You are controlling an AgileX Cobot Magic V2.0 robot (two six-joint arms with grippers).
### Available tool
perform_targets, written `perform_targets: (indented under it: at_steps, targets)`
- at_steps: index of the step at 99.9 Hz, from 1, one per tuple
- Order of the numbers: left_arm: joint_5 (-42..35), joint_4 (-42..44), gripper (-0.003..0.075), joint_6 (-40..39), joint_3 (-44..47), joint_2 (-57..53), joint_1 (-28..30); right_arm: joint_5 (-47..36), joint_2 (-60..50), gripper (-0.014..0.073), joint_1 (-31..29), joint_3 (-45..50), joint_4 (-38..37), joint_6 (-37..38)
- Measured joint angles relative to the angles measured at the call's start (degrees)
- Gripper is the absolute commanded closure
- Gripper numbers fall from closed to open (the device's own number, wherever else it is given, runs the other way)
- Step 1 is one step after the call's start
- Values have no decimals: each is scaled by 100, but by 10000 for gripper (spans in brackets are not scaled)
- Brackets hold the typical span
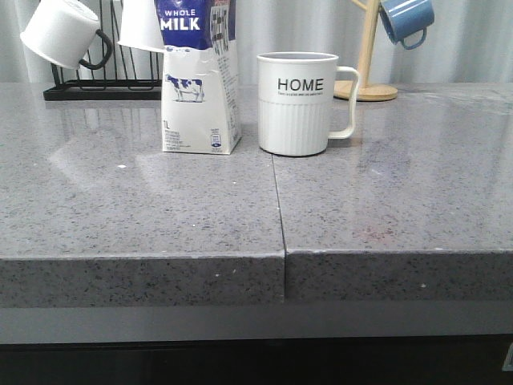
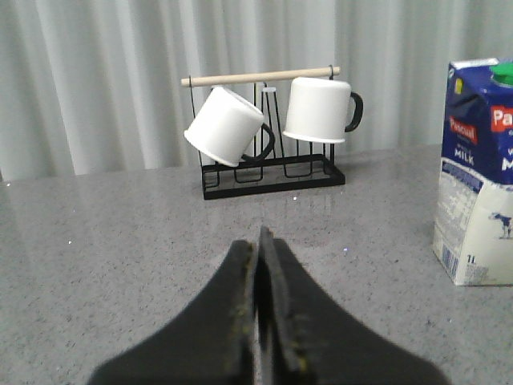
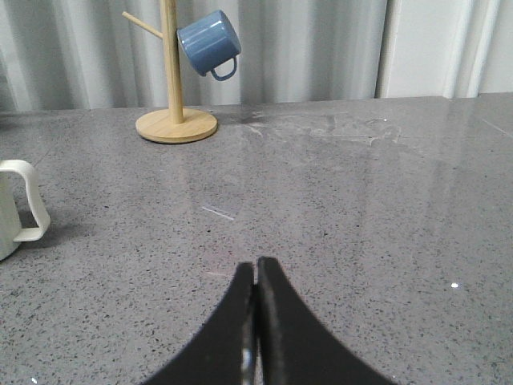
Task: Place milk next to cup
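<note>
Front view shows the speckled grey stone counter (image 1: 385,216), split by a seam. On it the boxy milk carton (image 1: 198,88) stands upright just beside the ribbed HOME cup (image 1: 298,104), a narrow gap between them. Only the left wrist view shows the whole black wire rack (image 2: 272,164) with its wooden bar. The left gripper (image 2: 258,249) and right gripper (image 3: 256,277) both have fingers pressed together, empty.

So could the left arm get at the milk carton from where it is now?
Probably yes. In the left wrist view the milk carton stands upright on bare counter, off to one side of the left gripper, with nothing between them. The gripper is shut, so it would need to open first.
</note>
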Motion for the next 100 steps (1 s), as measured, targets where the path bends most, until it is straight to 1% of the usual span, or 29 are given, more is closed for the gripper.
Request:
perform_targets:
  at_steps: [37,43,61,100]
  targets:
    - [-305,100,741,0,1500,-1131,308,0,0,713,0,0,0,0]
    - [-250,123,741,0,1536,-1283,390,0,0,713,0,0,0,0]
    - [-488,167,741,0,1536,-1537,620,0,0,713,0,0,0,0]
    - [-558,185,741,0,1536,-1537,655,0,0,713,0,0,0,0]
